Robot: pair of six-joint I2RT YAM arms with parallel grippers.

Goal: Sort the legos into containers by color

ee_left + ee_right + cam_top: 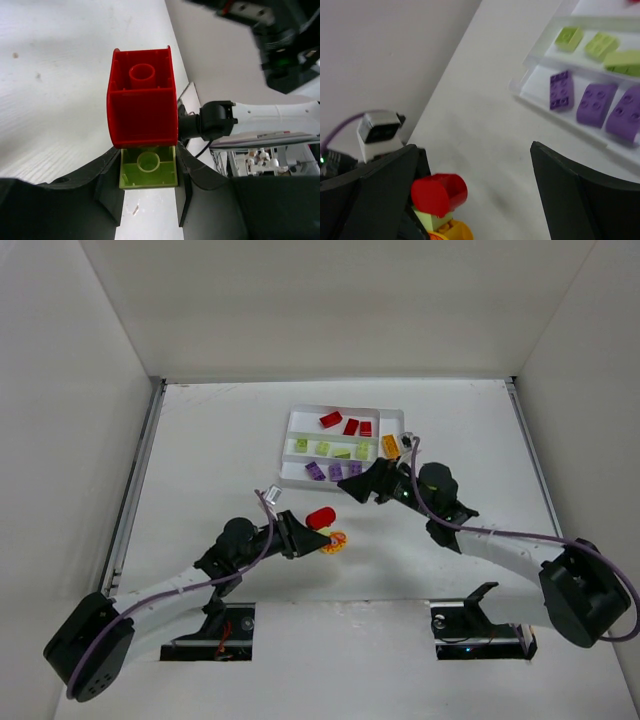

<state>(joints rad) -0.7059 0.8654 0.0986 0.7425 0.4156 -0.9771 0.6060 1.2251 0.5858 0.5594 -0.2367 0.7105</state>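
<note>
Left gripper (305, 537) has its black fingers (107, 187) clamped on a lime brick (148, 170), over the table (200, 460) just in front of the tray (395, 420). A glossy red brick (142, 100) is snapped onto it. From the left wrist you look straight into both hollow undersides, each with a round tube in the middle. There's an orange-yellow piece (452, 231) stuck on the other end of the stack.

Right gripper (363, 483) hangs at the tray's near edge, fingers (580, 197) wide apart with nothing between them.

The tray is flat white plastic with thin walls. Red bricks (350, 425) lie in the far slot, lime ones (323, 448) in the middle, studded purple ones (594, 102) in the near slot, and one orange brick (390, 446) in the crosswise slot on the right.
</note>
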